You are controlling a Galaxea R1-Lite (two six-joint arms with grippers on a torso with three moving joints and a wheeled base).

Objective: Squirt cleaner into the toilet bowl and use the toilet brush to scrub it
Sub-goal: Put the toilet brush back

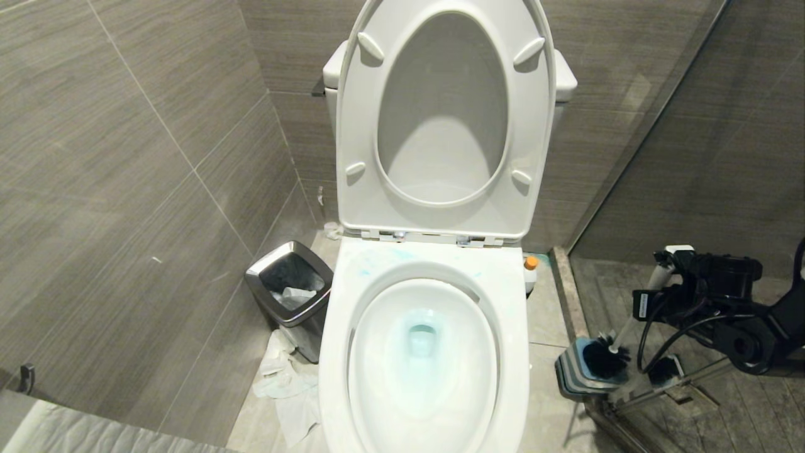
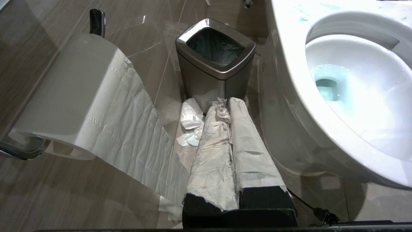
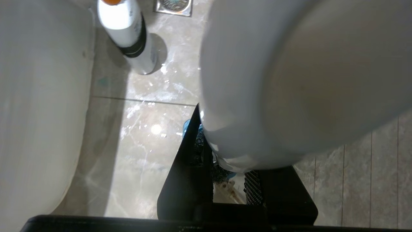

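- I saw the toilet bowl in the middle of my head view with seat and lid raised against the tank.
- The cleaner lay as pale blue-teal water at the bottom of the bowl, with faint teal smears on the rim just behind the opening.
- My right end effector hung to the right of the bowl, beyond its rim, clamped on the pale handle of the toilet brush.
- The brush's black bristle head sat at the blue-and-grey holder on the floor right of the bowl; I could not tell whether it rested inside it.
- In the right wrist view the handle's rounded end filled the frame between the black fingers.
- A white bottle with an orange cap stood on the floor against the bowl's right flank.
- My left end effector was closed, its paper-wrapped fingers together, low to the left of the bowl.
- The trash bin stood left of the bowl, with crumpled tissue on the floor by it.
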